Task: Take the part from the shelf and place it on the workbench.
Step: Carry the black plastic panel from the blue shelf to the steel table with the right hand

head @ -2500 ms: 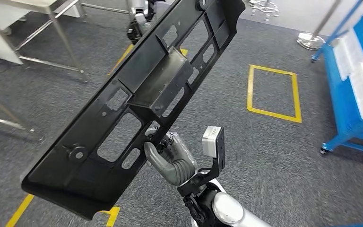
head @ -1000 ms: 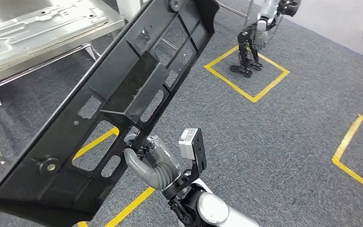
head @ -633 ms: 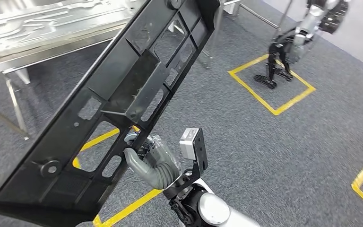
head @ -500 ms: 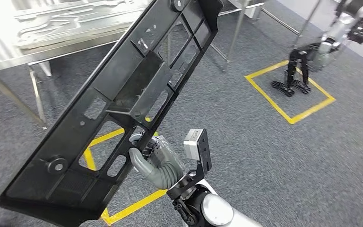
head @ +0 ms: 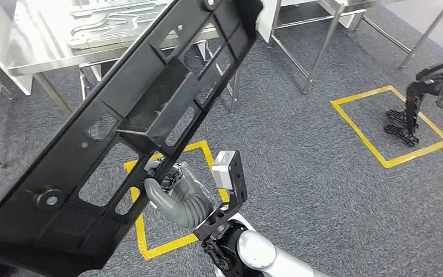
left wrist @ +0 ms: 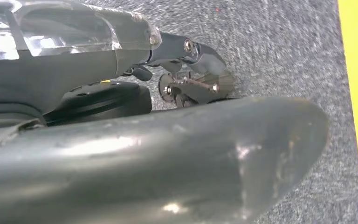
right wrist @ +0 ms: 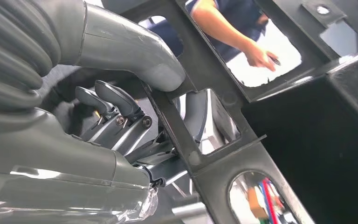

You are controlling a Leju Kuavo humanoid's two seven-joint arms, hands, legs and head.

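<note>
Your right hand (head: 176, 193) has its fingers (right wrist: 116, 105) hooked through a cutout and the thumb (right wrist: 135, 51) pressed on a rib, pinching the part (head: 132, 124) near its lower middle. That's a long black frame held up off the floor, tilted, one end high but short of the workbench (head: 46, 52). It looks stiff but skeletal, probably light plastic, with a lot of lever on one hand, so expect it to swing. I'd grip a rib closer to the middle box. The left hand (left wrist: 186, 88) hangs over the carpet; its fingers lie open.
</note>
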